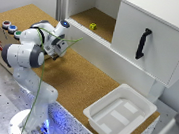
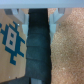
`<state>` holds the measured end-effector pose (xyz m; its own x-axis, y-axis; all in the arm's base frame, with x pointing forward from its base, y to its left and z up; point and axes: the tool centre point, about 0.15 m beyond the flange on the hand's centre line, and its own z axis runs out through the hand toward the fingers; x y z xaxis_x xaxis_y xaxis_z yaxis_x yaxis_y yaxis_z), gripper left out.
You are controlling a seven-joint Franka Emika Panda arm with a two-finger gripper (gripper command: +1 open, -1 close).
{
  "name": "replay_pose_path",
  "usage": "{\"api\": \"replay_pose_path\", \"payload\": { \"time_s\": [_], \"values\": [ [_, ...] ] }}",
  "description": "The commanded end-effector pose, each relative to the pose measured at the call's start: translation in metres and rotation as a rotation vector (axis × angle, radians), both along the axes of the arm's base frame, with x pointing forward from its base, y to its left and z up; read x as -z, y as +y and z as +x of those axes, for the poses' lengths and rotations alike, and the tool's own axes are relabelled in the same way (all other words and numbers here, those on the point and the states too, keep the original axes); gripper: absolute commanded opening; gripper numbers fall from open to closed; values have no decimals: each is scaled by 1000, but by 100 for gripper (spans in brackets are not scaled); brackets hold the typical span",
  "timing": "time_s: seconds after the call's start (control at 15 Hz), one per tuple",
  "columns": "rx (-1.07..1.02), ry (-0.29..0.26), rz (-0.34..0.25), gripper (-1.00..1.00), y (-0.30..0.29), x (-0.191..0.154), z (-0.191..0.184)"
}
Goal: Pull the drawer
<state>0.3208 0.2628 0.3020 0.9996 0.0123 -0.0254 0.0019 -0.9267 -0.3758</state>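
My gripper [image 1: 57,53] hangs low over the cork tabletop [image 1: 78,81] at the exterior view's left, pointing down, most likely with something between its fingers. In the wrist view the two pale fingertips [image 2: 19,15] stand a little apart, so the gripper [image 2: 39,14] is mostly closed. Below it runs a dark strip [image 2: 39,50] beside a cork surface; I cannot tell whether this is part of the drawer. No drawer front shows plainly in the exterior view. The white cabinet [image 1: 151,42] at the back carries a black handle [image 1: 143,43], far from the gripper.
A small yellow-green cube [image 1: 93,26] sits in the cabinet's open compartment. A white tub [image 1: 120,113] stands on the table at the exterior view's right. Coloured buttons [image 1: 11,28] sit on a box at the left. A blue printed pattern [image 2: 11,40] lies beside the dark strip.
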Motion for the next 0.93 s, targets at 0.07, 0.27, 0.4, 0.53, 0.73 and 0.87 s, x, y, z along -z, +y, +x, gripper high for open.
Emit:
{"api": "replay_pose_path", "payload": {
  "time_s": [0.07, 0.27, 0.4, 0.53, 0.73, 0.87],
  "values": [
    [9, 24, 44, -100, -37, 48, 7],
    [24, 31, 39, -100, -46, 50, 8],
    [33, 32, 34, -100, -51, 50, 8],
    [42, 33, 28, -100, -57, 50, 8],
    [57, 35, 20, -100, -66, 51, 6],
    [66, 33, 15, -100, -71, 50, 5]
  ]
}}
